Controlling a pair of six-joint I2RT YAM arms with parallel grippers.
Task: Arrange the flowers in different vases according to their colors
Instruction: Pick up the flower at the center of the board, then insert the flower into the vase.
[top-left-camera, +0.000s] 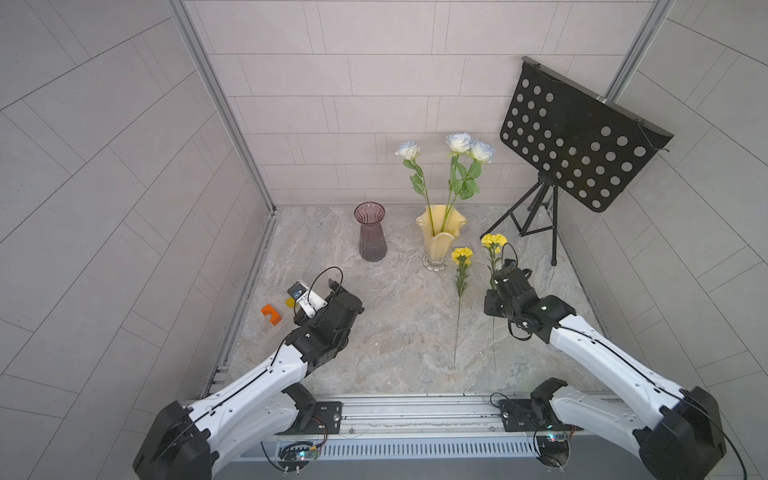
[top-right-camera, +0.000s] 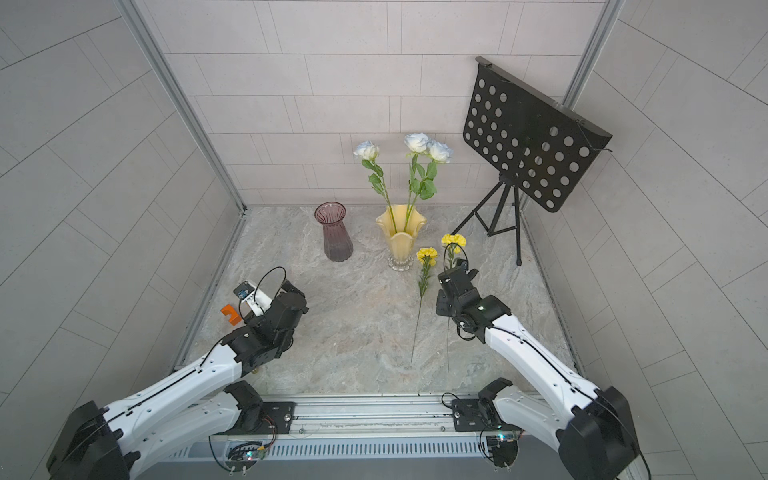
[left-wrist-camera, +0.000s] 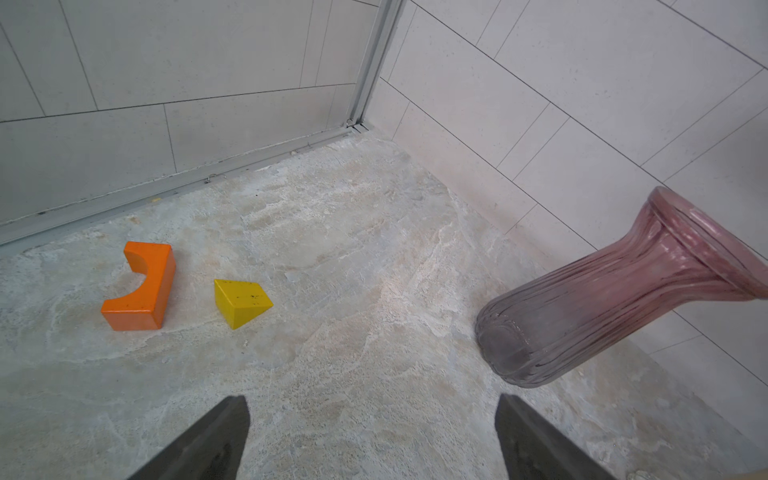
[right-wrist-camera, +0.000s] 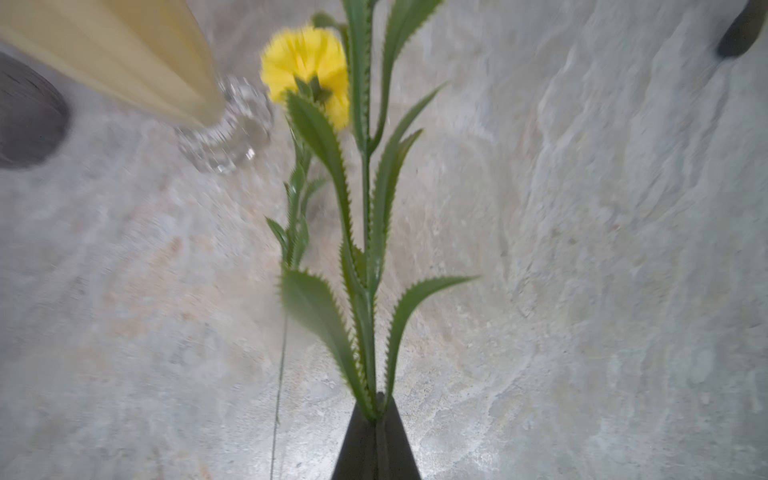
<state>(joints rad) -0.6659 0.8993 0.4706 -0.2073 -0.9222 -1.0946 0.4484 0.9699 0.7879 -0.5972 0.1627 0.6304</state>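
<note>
A yellow flower (top-left-camera: 494, 240) is gripped
An orange block (top-left-camera: 271, 314) and a yellow block (left-wrist-camera: 241, 301) are seen at the left, by the left gripper (left-wrist-camera: 372, 415) — its jaws are spread apart. The purple vase (top-left-camera: 370, 232) is stood upright. Three white roses (top-left-camera: 459, 143) are kept in the yellow vase (top-left-camera: 439, 245). A second yellow flower (top-left-camera: 462, 254) is laid just beside it. The first one's stem is pinched tight by the right gripper (right-wrist-camera: 377, 405).

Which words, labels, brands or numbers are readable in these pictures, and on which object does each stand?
None can be read. The purple vase, yellow vase, orange block, yellow block and music stand bear no writing.
Tiny white marks on the left arm are too small to read.
</note>
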